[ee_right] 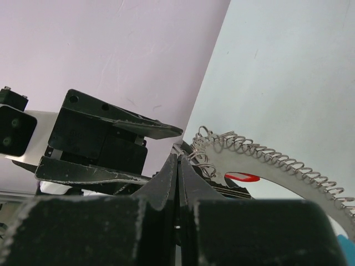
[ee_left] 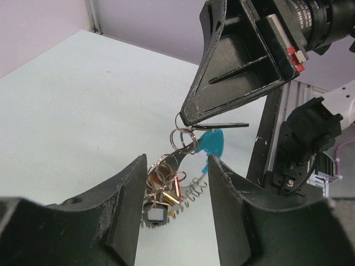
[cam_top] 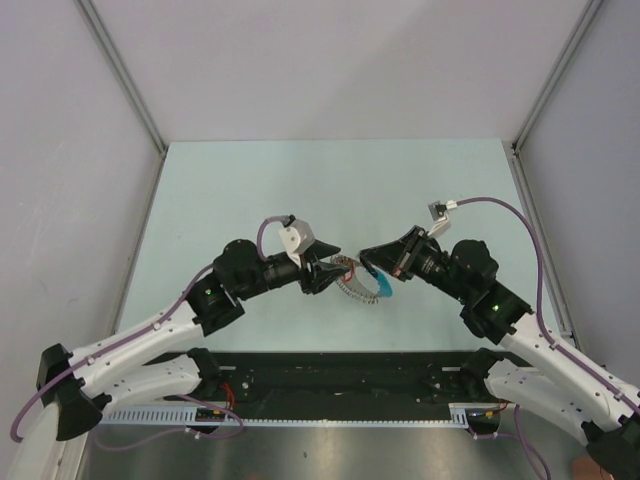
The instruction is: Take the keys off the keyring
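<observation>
The keyring [cam_top: 358, 290] hangs between my two grippers above the table; its light-blue band [cam_top: 385, 285] is on the right. In the left wrist view my right gripper [ee_left: 186, 119] is shut on the loop's top, pinching small split rings and a dark flat key [ee_left: 222, 125]. The blue band [ee_left: 212, 141] hangs just under it. A bunch with a red-headed key [ee_left: 179, 185], brass pieces and a white square tag [ee_left: 155, 212] dangles between the fingers of my open left gripper [ee_left: 177, 160]. In the right wrist view the shut right gripper [ee_right: 177, 158] sits beside the silvery coiled loop [ee_right: 266, 160].
The pale green table [cam_top: 300, 180] has grey walls on three sides. A black rail [cam_top: 340, 375] runs along the near edge by the arm bases. A purple cable [cam_top: 520, 225] loops over the right arm. The left gripper [ee_right: 111, 144] fills the left of the right wrist view.
</observation>
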### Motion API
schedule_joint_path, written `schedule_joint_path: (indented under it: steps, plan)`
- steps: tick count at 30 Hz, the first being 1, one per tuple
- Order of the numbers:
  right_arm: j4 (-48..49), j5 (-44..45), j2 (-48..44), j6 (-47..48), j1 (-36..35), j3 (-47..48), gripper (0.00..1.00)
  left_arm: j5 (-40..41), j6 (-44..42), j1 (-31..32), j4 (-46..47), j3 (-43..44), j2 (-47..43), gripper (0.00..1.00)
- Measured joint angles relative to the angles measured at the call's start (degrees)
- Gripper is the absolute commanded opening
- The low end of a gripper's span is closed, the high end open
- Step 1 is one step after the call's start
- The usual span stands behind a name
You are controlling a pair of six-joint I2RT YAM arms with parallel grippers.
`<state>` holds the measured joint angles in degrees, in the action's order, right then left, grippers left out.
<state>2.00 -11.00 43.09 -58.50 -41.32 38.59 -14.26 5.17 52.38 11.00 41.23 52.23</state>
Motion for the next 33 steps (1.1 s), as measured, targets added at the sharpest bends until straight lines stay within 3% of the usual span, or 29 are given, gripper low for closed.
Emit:
schedule_joint_path:
  steps: [17, 18, 21, 22, 33]
  plan:
    - [0.4, 1.3, 0.2, 0.0, -2.6, 0.0, 0.0, -7.0, 1.5, 0.0, 0.3, 3.2, 6.4, 0.38]
    - [0.6, 1.3, 0.3, 0.0, -2.7, 0.0, 0.0, -7.1, 1.5, 0.0, 0.5, 3.3, 6.6, 0.28]
    - [1.0, 1.2, 0.5, 0.0, -3.1, 0.0, 0.0, -7.4, 1.4, -0.1, 0.5, 3.4, 7.0, 0.12]
    - [1.1, 1.4, 0.5, 0.0, -3.3, 0.0, 0.0, -7.5, 1.5, -0.1, 0.5, 3.4, 7.0, 0.01]
    - [1.4, 1.5, -0.6, 0.8, -2.8, 0.0, 0.0, -8.5, 0.8, -0.3, 0.8, 3.3, 6.6, 0.0]
